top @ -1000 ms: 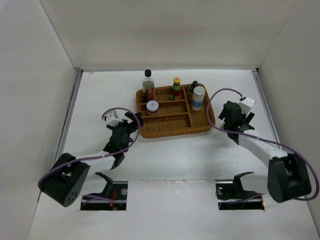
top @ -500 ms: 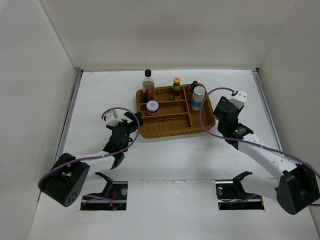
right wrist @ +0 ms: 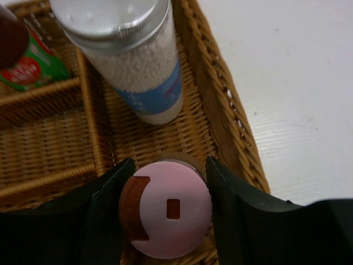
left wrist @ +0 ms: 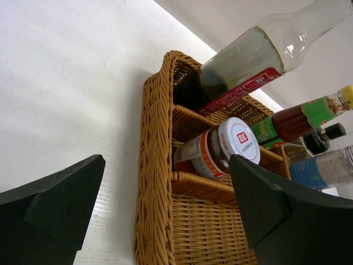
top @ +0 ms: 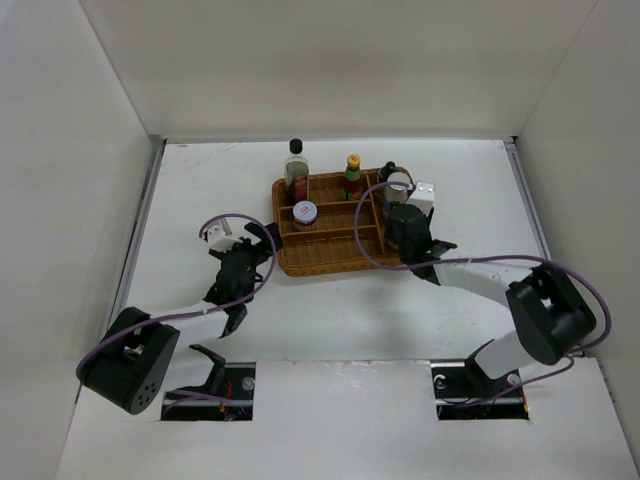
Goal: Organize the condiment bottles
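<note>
Over the right-hand compartment of the tray [right wrist: 226,110], the right pincer [right wrist: 170,176] is half-closed on the pink shaker [right wrist: 172,216], one dark finger pressed to each side of its cap. That's a grip! Only the right wrist view gives us that; from the top, the wrist covers the shaker completely. Whether its base sits on the wicker floor, can't tell.

Just beyond it in the same compartment stands the silver-capped bottle [right wrist: 138,66], white granules, blue label, upright. One divider over, a corner of the green bottle [right wrist: 25,63].

Across to the left pincer [top: 268,245]: jaws spread wide, nothing between them, sitting just off the tray's near-left corner over the surface [top: 200,180]. Its wrist view looks along the tray's left wall and shows what the right one misses. There's the tall bottle [left wrist: 259,52] in the far-left corner compartment, the jar [left wrist: 218,149] in the next slot nearer, and past them the black-capped shaker [left wrist: 322,135]. The top view shows all of those standing upright inside the tray.
</note>
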